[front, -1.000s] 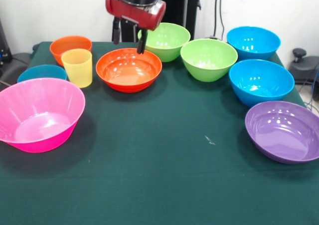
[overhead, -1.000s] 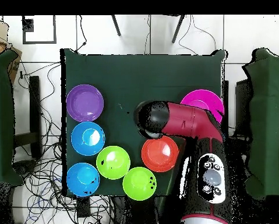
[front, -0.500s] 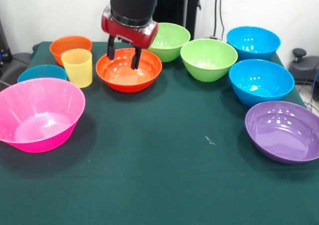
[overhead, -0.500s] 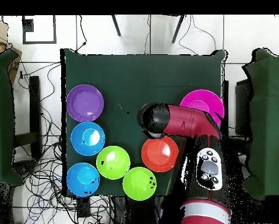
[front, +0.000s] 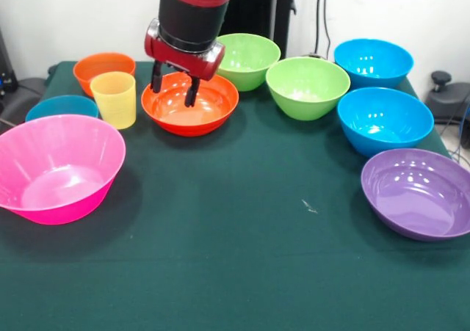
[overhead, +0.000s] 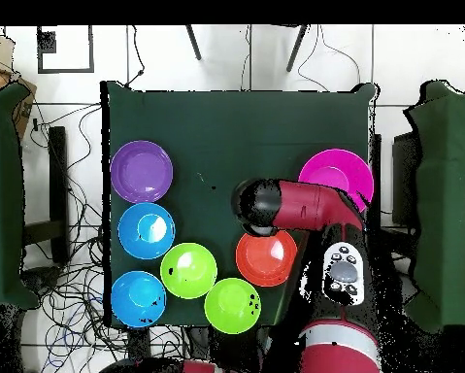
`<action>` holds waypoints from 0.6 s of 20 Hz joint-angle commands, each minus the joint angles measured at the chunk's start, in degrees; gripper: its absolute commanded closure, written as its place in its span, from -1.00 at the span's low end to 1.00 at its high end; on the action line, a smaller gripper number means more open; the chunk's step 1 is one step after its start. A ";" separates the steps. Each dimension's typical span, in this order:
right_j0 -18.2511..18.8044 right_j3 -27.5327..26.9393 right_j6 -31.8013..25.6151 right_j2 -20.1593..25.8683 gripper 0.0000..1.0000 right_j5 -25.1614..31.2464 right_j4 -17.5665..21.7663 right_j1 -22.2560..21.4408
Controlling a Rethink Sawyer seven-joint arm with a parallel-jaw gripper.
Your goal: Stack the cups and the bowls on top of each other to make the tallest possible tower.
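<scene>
Gripper [front: 173,90] is hung over the orange bowl [front: 190,103], jaws spread, nothing pinched. One finger should be set inside the bowl's rim and one outside, then closed. The yellow cup [front: 114,99] stands just beside; green bowl [front: 246,59] crowds behind. Open table [front: 242,221] lies toward the camera.

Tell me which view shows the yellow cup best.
Front view: the yellow cup stands upright and unobstructed, between the small orange bowl and large orange bowl. Overhead, the arm covers that spot, so the cup isn't visible.
</scene>
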State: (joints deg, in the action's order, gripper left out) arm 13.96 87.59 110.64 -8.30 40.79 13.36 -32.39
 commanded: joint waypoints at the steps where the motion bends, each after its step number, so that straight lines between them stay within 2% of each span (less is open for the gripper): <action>1: -0.48 -4.09 0.06 1.01 -1.00 -2.94 5.58 2.03; 12: 1.11 -0.74 -3.55 1.73 -1.00 -1.17 6.39 -3.86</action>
State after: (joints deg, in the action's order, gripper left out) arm 14.20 87.00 110.64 -10.07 40.81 16.24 -34.36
